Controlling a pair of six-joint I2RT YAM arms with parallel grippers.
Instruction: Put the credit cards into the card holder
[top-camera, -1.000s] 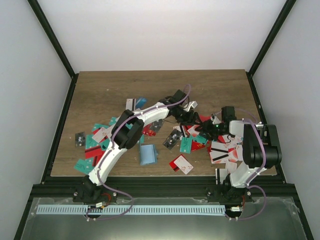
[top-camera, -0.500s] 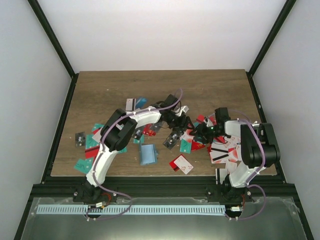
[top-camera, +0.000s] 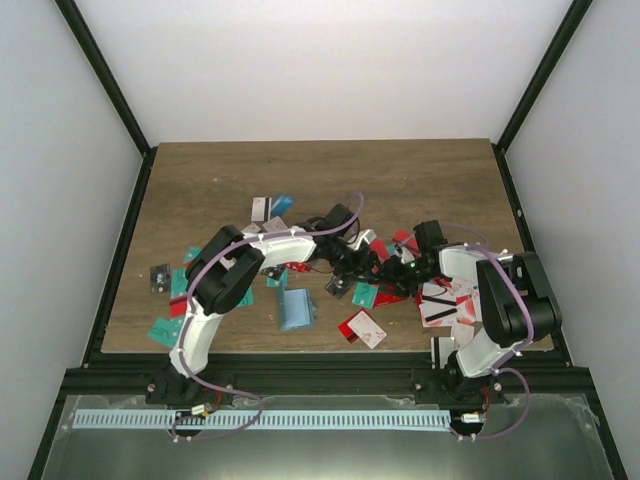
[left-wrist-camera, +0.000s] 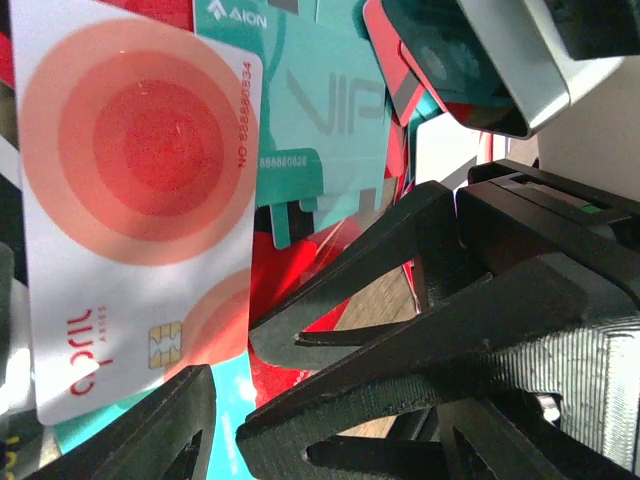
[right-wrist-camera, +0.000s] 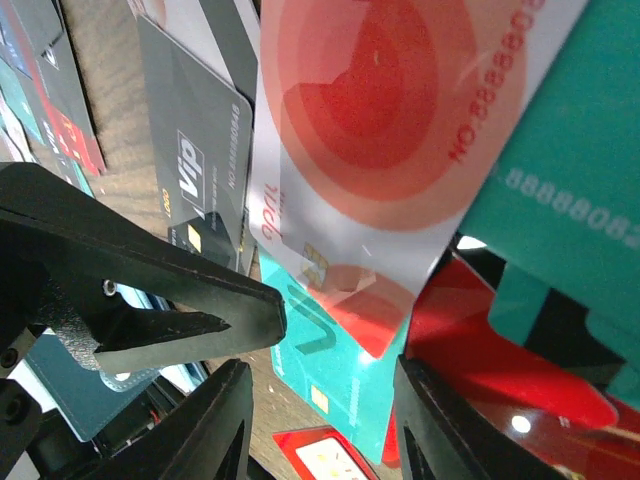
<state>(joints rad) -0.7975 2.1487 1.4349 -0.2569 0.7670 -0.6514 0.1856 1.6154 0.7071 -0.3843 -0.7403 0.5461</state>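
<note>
Left hand (top-camera: 357, 262) has its fingers apart with nothing clearly in them, nose to nose with the right hand (top-camera: 396, 270) over the pile. The right's fingers are apart too. A corner of a white-and-red card (right-wrist-camera: 360, 150) sits between them, can't tell if it's actually pinched. Credit cards (top-camera: 440, 305) lie scattered all over the bench (top-camera: 330, 170). The card holder (top-camera: 296, 309) lies flat just left of the hands, neither hand on it.

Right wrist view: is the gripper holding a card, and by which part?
Cannot tell. The white-and-red card has its chip-end corner at the right gripper, but no pinch shows.
</note>
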